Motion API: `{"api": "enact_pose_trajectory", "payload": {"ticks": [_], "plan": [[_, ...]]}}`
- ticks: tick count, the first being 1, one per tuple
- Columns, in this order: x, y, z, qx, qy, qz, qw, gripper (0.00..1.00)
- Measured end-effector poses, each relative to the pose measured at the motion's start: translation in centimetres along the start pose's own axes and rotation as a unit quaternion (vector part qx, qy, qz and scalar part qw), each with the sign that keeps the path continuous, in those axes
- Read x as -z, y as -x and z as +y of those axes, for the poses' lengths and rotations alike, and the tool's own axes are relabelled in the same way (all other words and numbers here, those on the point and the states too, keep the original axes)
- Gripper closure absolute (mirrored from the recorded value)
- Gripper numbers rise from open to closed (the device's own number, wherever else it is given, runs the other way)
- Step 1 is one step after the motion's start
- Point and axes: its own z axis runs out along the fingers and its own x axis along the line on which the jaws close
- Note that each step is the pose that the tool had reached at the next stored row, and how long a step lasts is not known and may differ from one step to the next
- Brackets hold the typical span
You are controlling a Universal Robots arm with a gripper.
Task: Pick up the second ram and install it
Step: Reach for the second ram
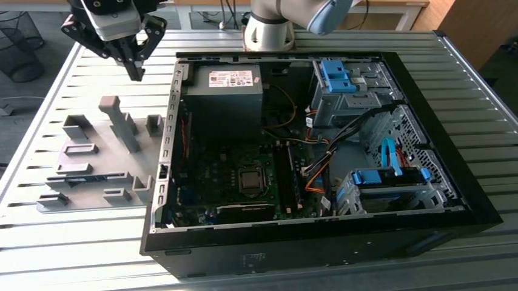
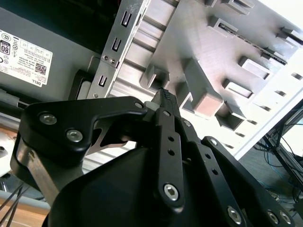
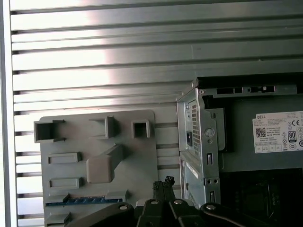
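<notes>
Grey slotted tray (image 1: 105, 160) on the worktop (image 1: 48, 242), exterior view: the second ram (image 1: 87, 178) lies along its slot, apparently kept aligned for grasping; the gripper (image 1: 135, 71) hangs above the tray's far end, well apart. First wrist view: the ram's blue edge (image 3: 80, 200) sits in the slot. Second wrist view: fingers (image 2: 168, 132) closed together, empty.

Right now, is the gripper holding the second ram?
No, the second ram lies in the gray fixture, apart from the gripper.
</notes>
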Motion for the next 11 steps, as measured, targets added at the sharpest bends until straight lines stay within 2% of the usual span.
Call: {"api": "enact_pose_trajectory", "payload": {"ticks": [5,11], "plan": [[-0.08,-1.04,-0.1,0.0,0.0,0.0,1.0,0.9],[-0.29,-2.46,-1.3,0.0,0.0001,-0.0001,1.0,0.9]]}}
